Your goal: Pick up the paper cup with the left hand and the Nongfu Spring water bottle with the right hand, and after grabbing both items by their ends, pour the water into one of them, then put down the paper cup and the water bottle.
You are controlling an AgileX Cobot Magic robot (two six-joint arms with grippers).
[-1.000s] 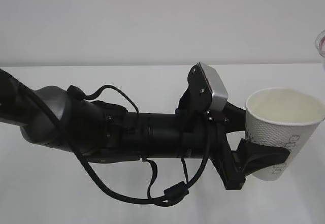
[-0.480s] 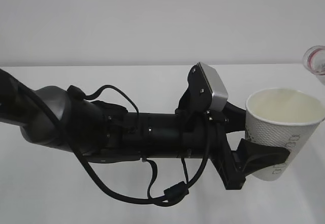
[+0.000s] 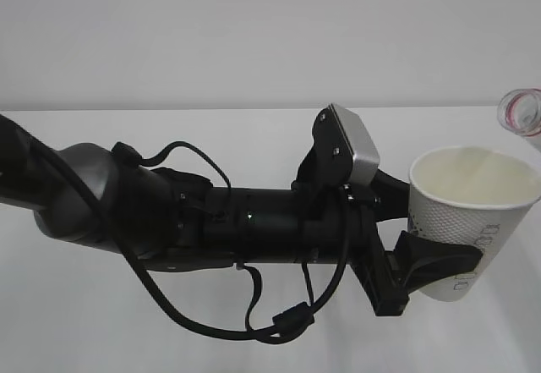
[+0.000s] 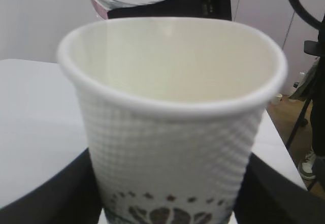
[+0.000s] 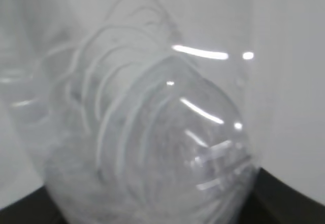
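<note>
1. Spill risk first: the Nongfu Spring water bottle (image 3: 521,112) shows only its open mouth and red neck ring at the 2 o'clock edge of the exterior view, above and to the right of the paper cup (image 3: 470,212) rim. Judgement: if the mouth tips before it is over the cup opening, the water would land on the white surface (image 3: 211,331) or on the left arm.
2. Second risk: cup wall is thin paper; too hard a squeeze could deform the rim and narrow the target. A bump from the bottle neck could also tilt the cup.
3. Left end effector (image 3: 423,238): jaws part open and closed on the lower half of the cup, one finger on each side. Cup held upright, clear of the surface; left wrist view shows a cream interior that looks dry.
4. Right end effector (image 5: 152,214): only dark finger edges at 5 and 7 o'clock of the right wrist view, flanking the ribbed clear bottle base. Picture is blurred, but it appears to grip the bottle by that end.
</note>
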